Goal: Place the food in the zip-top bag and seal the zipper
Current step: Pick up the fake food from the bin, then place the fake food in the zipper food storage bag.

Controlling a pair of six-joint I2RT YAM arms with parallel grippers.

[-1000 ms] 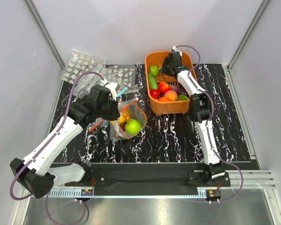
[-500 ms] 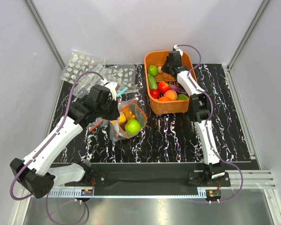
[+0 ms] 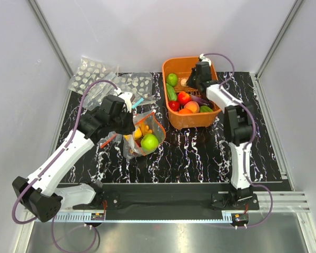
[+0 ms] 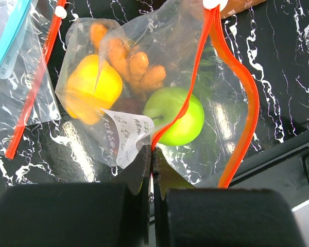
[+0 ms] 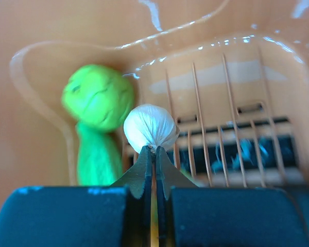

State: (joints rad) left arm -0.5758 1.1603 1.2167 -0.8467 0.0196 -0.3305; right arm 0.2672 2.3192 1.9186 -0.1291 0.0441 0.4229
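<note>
Since a second ago my right pincer (image 5: 155,149) shifted rightward in the basket (image 3: 192,122), clamped on a white bulb (image 5: 151,126). My left pincer (image 4: 152,153) stays pinched shut on the zip-top bag (image 4: 170,41).

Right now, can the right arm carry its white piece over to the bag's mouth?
Probably yes for the white piece: the left gripper pinches one zipper lip, the zip-top bag gapes, and bare table lies between basket and bag.

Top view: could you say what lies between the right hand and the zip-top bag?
Cucumber, red tomato and the orange basket's wall, shown in the top view.
</note>
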